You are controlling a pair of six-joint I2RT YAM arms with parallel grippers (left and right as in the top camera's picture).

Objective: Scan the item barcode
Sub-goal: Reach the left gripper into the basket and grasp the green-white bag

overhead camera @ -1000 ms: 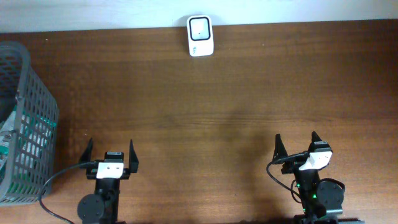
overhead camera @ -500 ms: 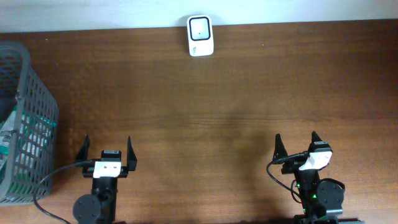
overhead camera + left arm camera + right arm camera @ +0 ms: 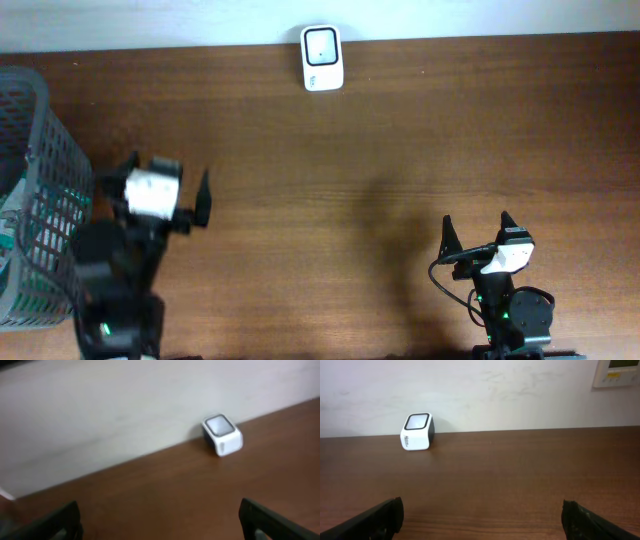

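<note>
A white barcode scanner (image 3: 322,57) with a dark window stands at the table's far edge against the wall; it also shows in the left wrist view as scanner (image 3: 222,435) and in the right wrist view as scanner (image 3: 417,431). Green and white packaged items (image 3: 12,235) lie inside the grey mesh basket (image 3: 55,160) at far left; no barcode is visible. My left gripper (image 3: 153,180) hangs raised beside the basket's right wall, open and empty, its fingertips (image 3: 62,519) wide apart. My right gripper (image 3: 477,228) sits at the near right, open and empty, above bare wood (image 3: 480,517).
The brown wooden table (image 3: 400,150) runs to a white wall (image 3: 480,390) at the back. A beige wall panel (image 3: 617,372) shows at the top right of the right wrist view. The basket's rim (image 3: 30,80) stands well above the tabletop.
My left arm has lifted from its near-edge rest and swung left and forward toward the basket, still open. The right arm has not moved.
</note>
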